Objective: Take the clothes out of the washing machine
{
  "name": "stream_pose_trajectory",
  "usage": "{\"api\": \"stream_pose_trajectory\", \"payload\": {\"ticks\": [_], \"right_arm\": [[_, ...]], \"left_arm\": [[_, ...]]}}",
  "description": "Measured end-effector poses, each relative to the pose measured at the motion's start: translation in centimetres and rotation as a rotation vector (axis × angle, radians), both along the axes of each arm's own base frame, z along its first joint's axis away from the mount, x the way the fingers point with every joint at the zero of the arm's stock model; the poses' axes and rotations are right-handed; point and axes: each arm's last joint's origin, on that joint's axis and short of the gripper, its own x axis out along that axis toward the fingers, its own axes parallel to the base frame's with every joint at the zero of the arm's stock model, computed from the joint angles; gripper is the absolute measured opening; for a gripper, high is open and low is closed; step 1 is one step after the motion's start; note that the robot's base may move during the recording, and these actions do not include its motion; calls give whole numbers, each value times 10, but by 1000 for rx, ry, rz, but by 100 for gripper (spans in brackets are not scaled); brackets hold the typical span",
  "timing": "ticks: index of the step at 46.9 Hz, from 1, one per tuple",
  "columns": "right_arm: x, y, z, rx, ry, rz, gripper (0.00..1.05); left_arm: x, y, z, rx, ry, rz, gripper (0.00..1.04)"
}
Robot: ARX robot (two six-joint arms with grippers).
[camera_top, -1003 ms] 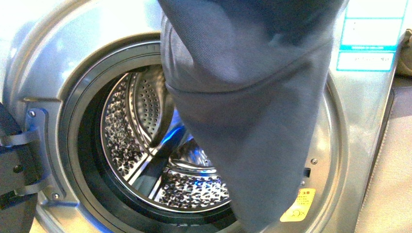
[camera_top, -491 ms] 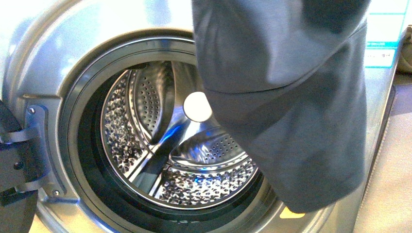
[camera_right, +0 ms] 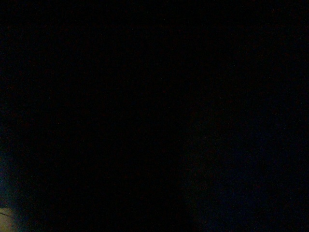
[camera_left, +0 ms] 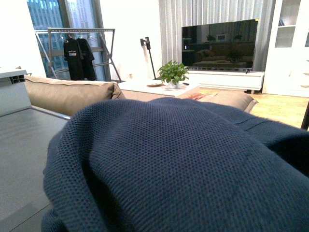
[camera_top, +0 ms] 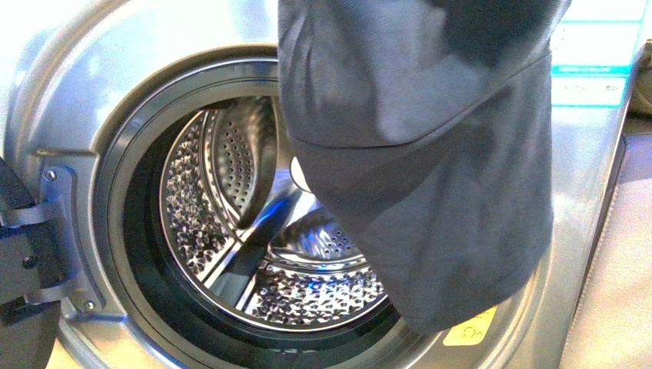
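Dark navy fine-knit garment (camera_top: 430,192) hangs outside the shiny perforated steel drum (camera_top: 231,231), across the upper right of the grey front-loader washing machine (camera_top: 84,92) mouth. Its lower edge overlaps the yellow warning sticker (camera_top: 470,332). In the left wrist view, knit fills the foreground and covers the left claw. The right wrist view is dark. Can't tell either claw's grip state.

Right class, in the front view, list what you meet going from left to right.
Door hinge → perforated steel drum → dark garment → blue-white label.
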Motion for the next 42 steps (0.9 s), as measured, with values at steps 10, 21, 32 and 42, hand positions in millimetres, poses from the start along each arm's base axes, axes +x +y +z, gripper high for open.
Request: {"api": "stream_pose_trajectory", "payload": {"ticks": [10,21,32,42], "right_arm": [[-14,-21,1,30,0,-7,8],[-39,-51,14,73,-38,-21,7],[-66,-88,28,92,-87,-70,7],[-84,-123,36,74,-116,-131,7]], "left_arm": [[-1,0,1,0,-3,-4,76],[-1,0,1,-1,-4,-5,99],[-1,0,1,-1,-4,-6,98],[-1,0,1,-1,-4,-6,98]]}}
